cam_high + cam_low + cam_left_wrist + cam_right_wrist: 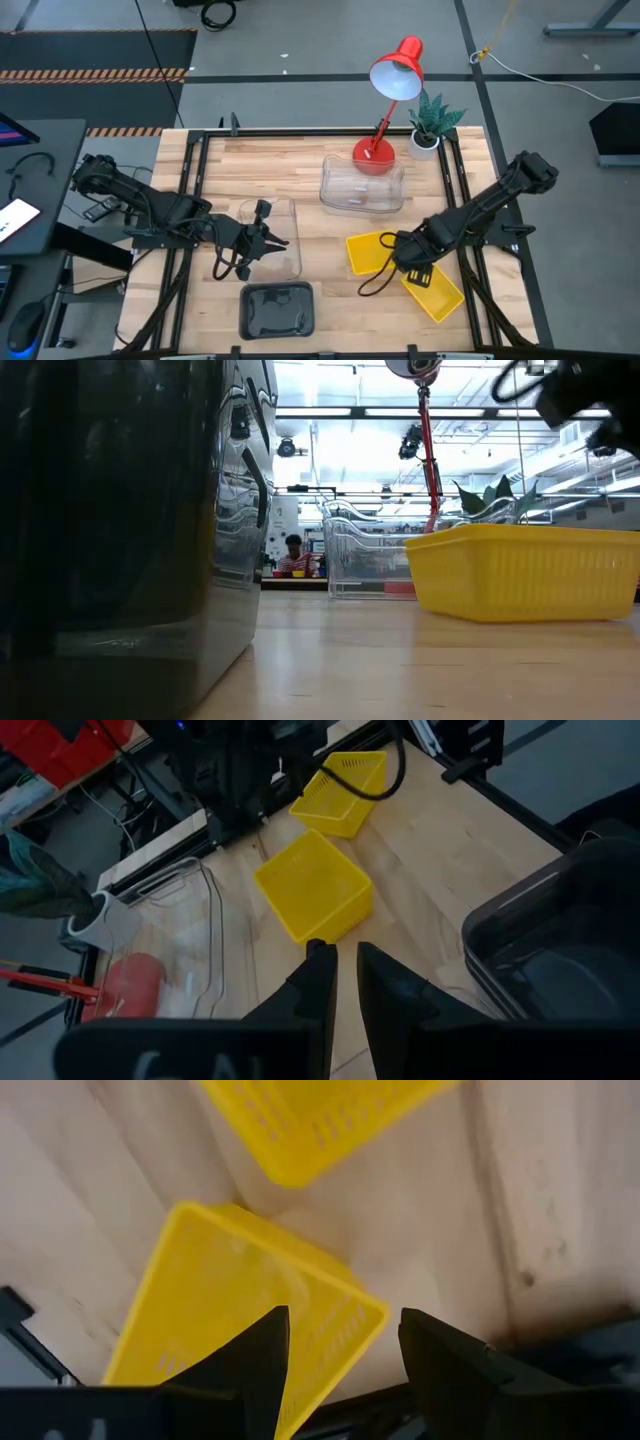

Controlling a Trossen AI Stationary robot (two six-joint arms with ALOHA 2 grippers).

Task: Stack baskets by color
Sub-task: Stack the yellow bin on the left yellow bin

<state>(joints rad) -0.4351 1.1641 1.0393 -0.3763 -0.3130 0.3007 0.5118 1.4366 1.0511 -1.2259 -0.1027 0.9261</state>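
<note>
No brand, label or readable writing anywhere on the bins, arms or table.

Light wooden table with black rails, seen from above. Far centre: stack of clear, rounded rectangular plastic baskets, just in front of the red desk lamp and left of the small potted plant. Left of centre: another clear plastic basket, under the left gripper. Near edge, centre: smoky dark grey plastic basket, filling the left of the low view as a dark wall. Right of centre: opaque yellow perforated plastic basket; just beside it, nearer and farther right, a second yellow basket, tilted at an angle.

Left arm reaching in from the left edge, stretched high across the table; left gripper over the left clear basket, fingers nearly together with a slim gap between them, nothing visibly clasped in the wrist view.

Right arm coming in from the right edge, bent down toward the table; right gripper between the two yellow baskets. Jaws about half open, fingers hovering over the rim of a yellow basket, holding nothing.

Beyond the table in the low view, a person seated far off in the room.
</note>
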